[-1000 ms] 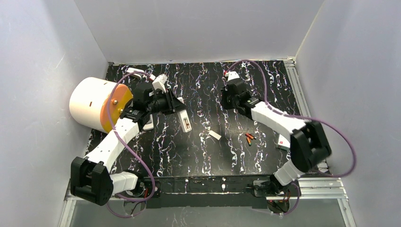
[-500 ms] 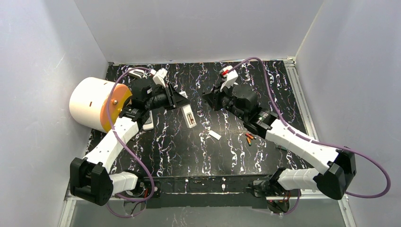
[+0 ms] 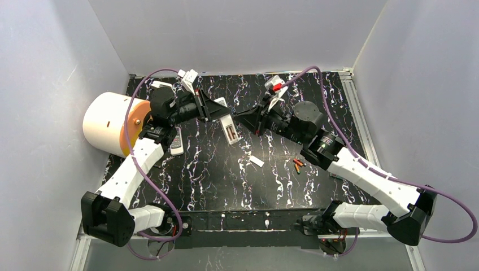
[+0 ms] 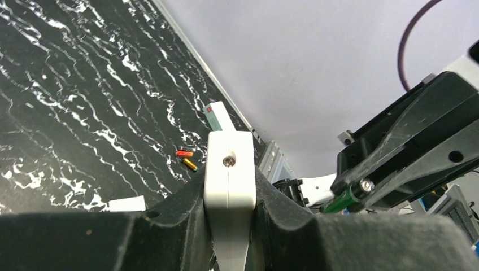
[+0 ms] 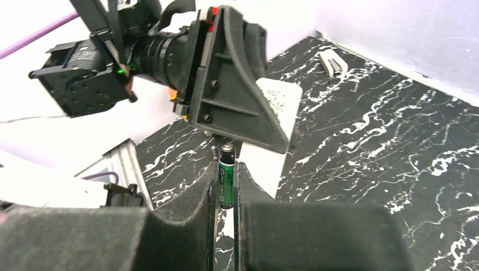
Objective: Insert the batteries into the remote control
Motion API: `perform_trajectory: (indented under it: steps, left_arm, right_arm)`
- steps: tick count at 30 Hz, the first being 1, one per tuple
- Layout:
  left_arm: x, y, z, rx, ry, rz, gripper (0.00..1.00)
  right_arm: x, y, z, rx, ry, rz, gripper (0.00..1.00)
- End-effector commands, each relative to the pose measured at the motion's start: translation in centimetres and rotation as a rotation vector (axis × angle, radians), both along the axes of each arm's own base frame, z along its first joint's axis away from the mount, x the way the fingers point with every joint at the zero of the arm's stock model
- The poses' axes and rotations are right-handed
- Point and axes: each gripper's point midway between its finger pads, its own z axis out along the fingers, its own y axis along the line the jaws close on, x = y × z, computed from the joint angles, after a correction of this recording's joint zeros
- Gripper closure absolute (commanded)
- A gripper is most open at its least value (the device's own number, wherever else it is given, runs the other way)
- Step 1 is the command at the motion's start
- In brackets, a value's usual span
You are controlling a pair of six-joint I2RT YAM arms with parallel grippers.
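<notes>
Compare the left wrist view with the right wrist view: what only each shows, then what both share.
Left wrist only: orange-red batteries, a loose white piece and a white-and-green item on the table. Right wrist only: a small white object near the wall. Both: the white remote clamped in the left gripper, and the green battery pinched in the right gripper.

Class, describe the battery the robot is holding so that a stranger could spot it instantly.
Start at the black marbled table, then find the right gripper over its far half, facing the white remote. Pinched in it is the green battery, a slim cylinder. Its green jacket sets it apart from the orange-red batteries lying loose on the table.
</notes>
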Motion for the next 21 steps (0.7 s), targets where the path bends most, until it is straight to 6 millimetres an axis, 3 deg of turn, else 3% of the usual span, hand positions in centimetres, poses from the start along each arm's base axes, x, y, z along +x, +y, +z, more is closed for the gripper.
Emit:
perform_trajectory:
  steps: [1,8,21]
  left_arm:
    - [-1.2,-0.5,4.8,-0.079,-0.124,-0.072,1.0]
    - [-1.7,-0.5,6.6,-0.144,-0.161,-0.079,1.0]
    - [-0.1,-0.9,5.8,-0.238,0.045,-0.035,1.0]
  right_arm:
    - [-2.5,0.5,4.5,0.094,-0.086,0.108,0.9]
    - [-2.7,1.0,3.8,0.072,-0.108,0.105,0.9]
    - [-0.7,0.9,1.9,0.007,-0.118,-0.013,0.9]
